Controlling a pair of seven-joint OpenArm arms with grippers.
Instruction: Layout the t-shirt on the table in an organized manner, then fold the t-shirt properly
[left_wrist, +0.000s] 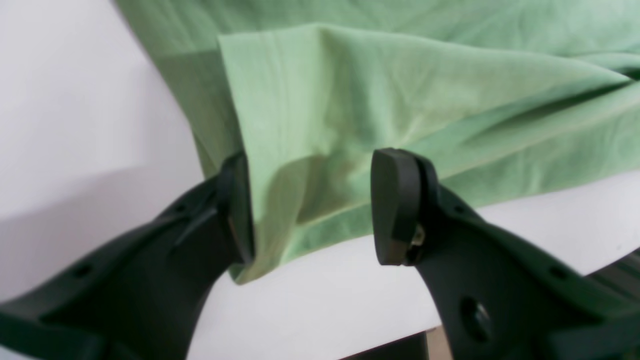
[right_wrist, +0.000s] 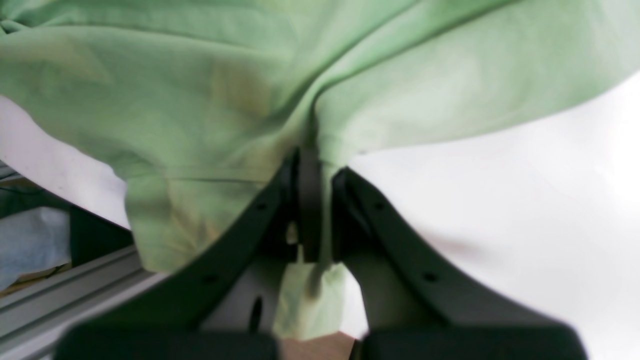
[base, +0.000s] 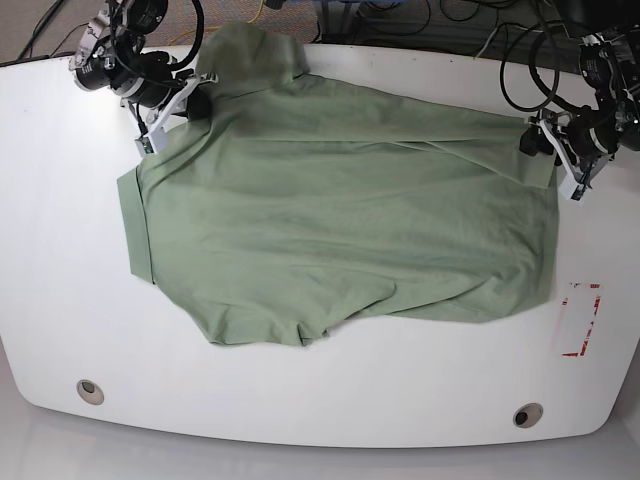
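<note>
We judge the shirt (base: 330, 210) mostly spread on the worktop (base: 60, 300) but unfolded, our right end effector (right_wrist: 312, 210) pinching cloth, the left end effector (left_wrist: 310, 210) spread.

Lab: cables (base: 520, 60), aluminium framing (right_wrist: 60, 295)

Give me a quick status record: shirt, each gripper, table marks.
shirt: t-shirt spread across the table, wrinkled, one sleeve folded at the base view's left
right gripper: shut on the shirt's fabric, at the far corner on the base view's left
left gripper: open, jaws either side of a raised fold at the shirt's edge
table marks: red tape rectangle beside the shirt, uncovered; two grommet holes near the front edge
fold: not yet started
</note>
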